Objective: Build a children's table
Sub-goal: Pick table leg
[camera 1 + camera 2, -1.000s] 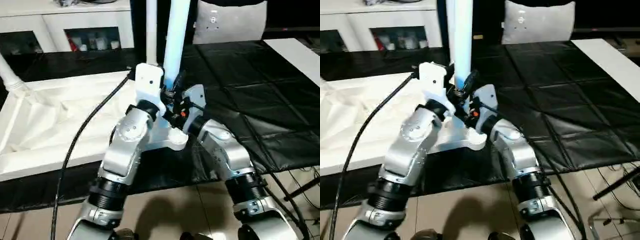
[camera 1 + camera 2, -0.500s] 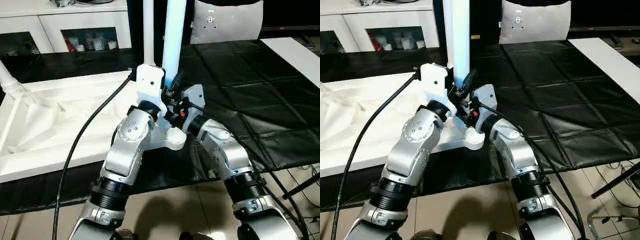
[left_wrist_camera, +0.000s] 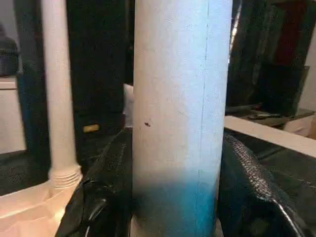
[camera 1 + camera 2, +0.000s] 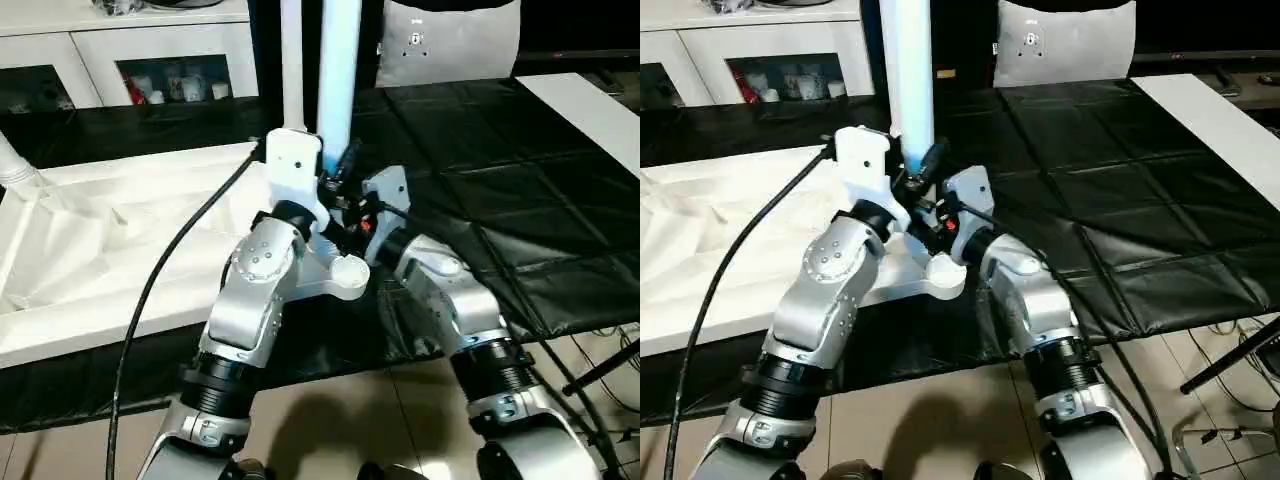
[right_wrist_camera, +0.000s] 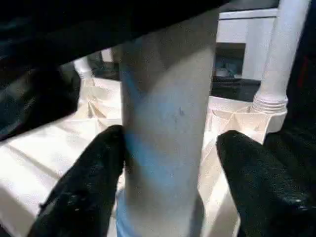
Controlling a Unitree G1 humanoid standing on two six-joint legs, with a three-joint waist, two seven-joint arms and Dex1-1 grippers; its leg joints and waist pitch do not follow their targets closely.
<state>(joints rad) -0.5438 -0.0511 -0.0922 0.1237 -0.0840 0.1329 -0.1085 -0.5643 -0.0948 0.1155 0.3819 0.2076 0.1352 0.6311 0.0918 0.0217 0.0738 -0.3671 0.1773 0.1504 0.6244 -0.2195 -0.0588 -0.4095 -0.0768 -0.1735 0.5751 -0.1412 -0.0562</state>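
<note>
— Well, where does the big piece sit?

— The table top (image 4: pixel 110 250) lies upside down on the black counter (image 4: pixel 500 180), ribbed underside up. Its near edge runs close along the counter's front edge, and its near corner socket (image 4: pixel 350 272) sits just below the two wrists. To the right of that corner the black counter lies bare out to a white board (image 4: pixel 590 105) at the far right.

— And the legs?

— Three show. One leg (image 4: pixel 336 70) stands upright at the near corner, between both grippers. A thinner-looking far leg (image 4: pixel 292 60) stands upright just behind it, and a third leg (image 4: pixel 14 160) tilts at the far left corner.

— How do the jaws stand?

— The left gripper (image 3: pixel 175 197) has its jaws pressed against both sides of the near leg, gripping it low down. The right gripper (image 5: pixel 165 182) straddles the same leg; one of its fingers (image 5: pixel 256 182) stands clear of the leg with a gap, so it is apart, not clamped.

— What's behind?

— A white cabinet (image 4: pixel 150 50) and a grey pillow (image 4: pixel 445 40).
</note>
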